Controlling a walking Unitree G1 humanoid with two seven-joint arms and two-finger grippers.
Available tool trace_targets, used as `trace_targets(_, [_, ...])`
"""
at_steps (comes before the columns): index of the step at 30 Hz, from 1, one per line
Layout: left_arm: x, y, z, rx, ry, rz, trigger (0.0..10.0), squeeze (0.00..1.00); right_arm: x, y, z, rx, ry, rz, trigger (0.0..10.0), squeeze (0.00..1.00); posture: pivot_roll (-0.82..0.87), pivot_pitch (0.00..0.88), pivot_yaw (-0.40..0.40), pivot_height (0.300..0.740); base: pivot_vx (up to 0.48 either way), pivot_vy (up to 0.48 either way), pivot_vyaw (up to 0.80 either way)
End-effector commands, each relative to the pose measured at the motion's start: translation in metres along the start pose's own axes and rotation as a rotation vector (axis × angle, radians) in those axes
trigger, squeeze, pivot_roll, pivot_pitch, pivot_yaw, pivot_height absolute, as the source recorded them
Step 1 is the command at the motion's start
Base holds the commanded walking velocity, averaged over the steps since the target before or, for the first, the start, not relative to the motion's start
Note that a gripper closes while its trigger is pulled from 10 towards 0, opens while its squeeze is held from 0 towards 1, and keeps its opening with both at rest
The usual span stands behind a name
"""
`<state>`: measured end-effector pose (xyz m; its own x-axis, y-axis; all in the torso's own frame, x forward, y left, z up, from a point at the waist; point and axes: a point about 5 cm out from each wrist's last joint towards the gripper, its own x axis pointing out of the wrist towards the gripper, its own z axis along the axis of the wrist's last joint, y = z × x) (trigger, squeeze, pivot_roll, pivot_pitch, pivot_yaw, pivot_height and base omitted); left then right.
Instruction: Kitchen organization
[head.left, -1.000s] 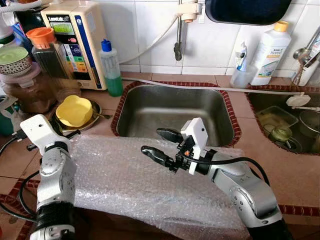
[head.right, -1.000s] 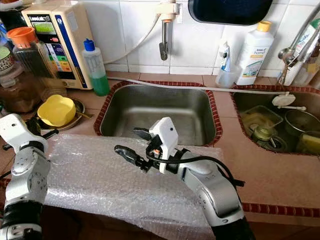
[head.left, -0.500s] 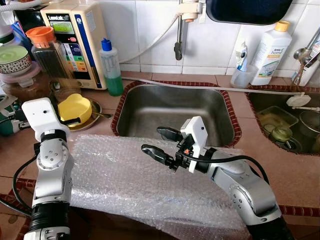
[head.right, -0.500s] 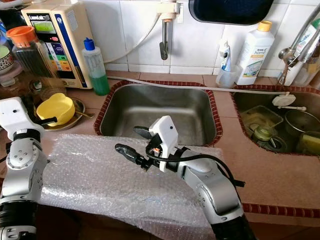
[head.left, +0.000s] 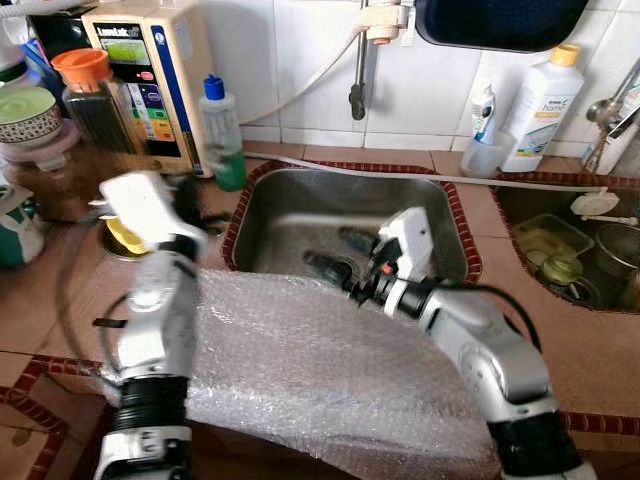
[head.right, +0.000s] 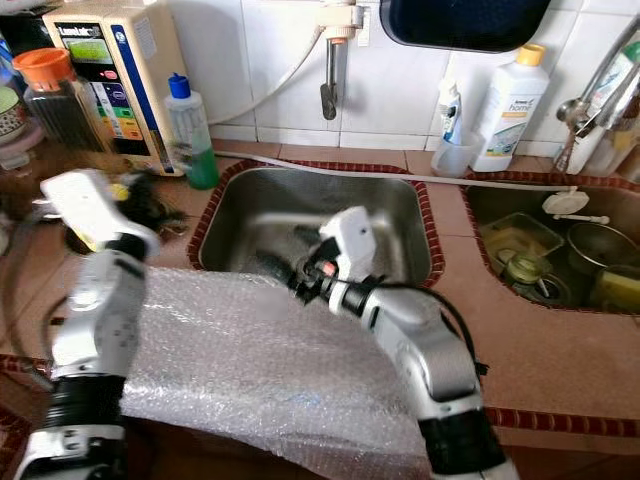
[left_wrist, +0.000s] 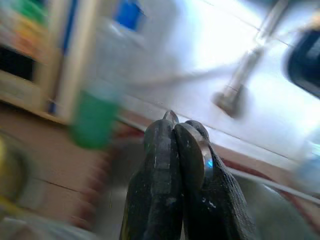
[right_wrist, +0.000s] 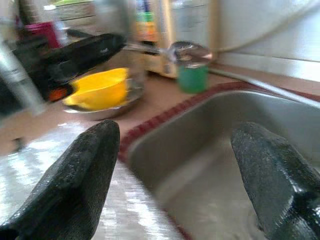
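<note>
Spoon (left_wrist: 200, 145) sits pinched in your left gripper's (left_wrist: 172, 131) pressed-together fingers, above the desk (head.left: 40, 290) beside the sink (head.left: 300, 215). Right gripper (head.left: 343, 255) hangs spread over the sink. Swing fast and that thin pinch could slip.
</note>
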<state>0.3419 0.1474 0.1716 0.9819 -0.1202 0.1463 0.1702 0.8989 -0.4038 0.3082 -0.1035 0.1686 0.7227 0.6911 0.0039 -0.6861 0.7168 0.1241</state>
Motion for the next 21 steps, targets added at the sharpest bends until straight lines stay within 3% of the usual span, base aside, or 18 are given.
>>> trace_targets(1, [0.004, -0.003, 0.004, -0.035, 0.021, -0.038, 0.0, 0.00, -0.002, -0.013, 0.006, 0.023, -0.017, -0.049, 10.0, 0.00, 0.06, 0.000, 0.028, 0.740, 0.000, 0.000, 0.00])
trace_targets(5, [0.008, -0.009, 0.003, -0.084, 0.061, -0.101, 0.0, 0.00, -0.001, -0.028, 0.015, 0.094, -0.061, -0.125, 10.0, 0.00, 0.05, 0.000, 0.036, 0.740, 0.000, 0.000, 0.00])
trace_targets(8, [0.009, -0.025, 0.007, -0.124, 0.079, -0.222, 0.0, 0.00, 0.002, -0.038, 0.022, 0.235, -0.132, -0.193, 10.0, 0.00, 0.05, 0.000, 0.037, 0.740, 0.000, 0.000, 0.00])
trace_targets(13, [0.005, -0.049, 0.008, -0.270, 0.145, -0.359, 0.0, 0.00, 0.005, -0.048, 0.020, 0.434, -0.194, -0.260, 10.0, 0.00, 0.06, 0.000, 0.033, 0.740, 0.000, 0.000, 0.00])
trace_targets(16, [0.004, -0.053, 0.007, -0.282, 0.161, -0.381, 0.0, 0.00, 0.006, -0.051, 0.021, 0.456, -0.206, -0.270, 10.0, 0.00, 0.06, 0.000, 0.033, 0.740, 0.000, 0.000, 0.00])
trace_targets(21, [-0.008, -0.073, 0.001, -0.431, 0.213, -0.481, 0.0, 0.00, 0.009, -0.059, 0.035, 0.487, -0.288, -0.288, 10.0, 0.00, 0.06, 0.000, 0.036, 0.740, 0.000, 0.000, 0.00])
